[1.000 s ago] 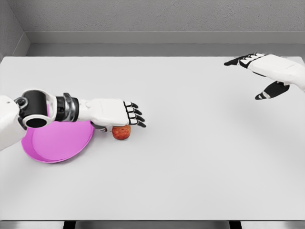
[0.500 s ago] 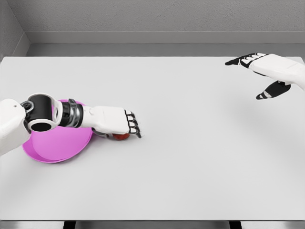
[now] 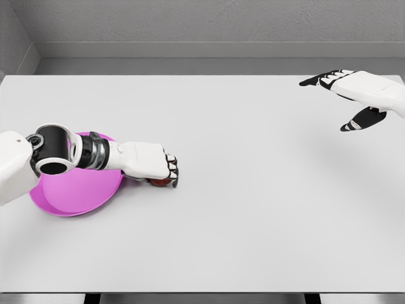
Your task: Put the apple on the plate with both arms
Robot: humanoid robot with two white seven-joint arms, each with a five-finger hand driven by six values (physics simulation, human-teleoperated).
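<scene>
Left hand (image 3: 152,166) curled over the apple (image 3: 161,182), grasping it on the tabletop (image 3: 253,190) just beside the pink plate (image 3: 69,199) near the left edge. Grasp step; next, lift onto plate. Right hand (image 3: 354,95) released, far right corner.

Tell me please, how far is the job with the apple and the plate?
Done: the left hand has reached the apple. In hand: its fingers curl over the apple, which sits on the table beside the pink plate. Left: moving it onto the plate. The right hand hovers open, far right.
</scene>
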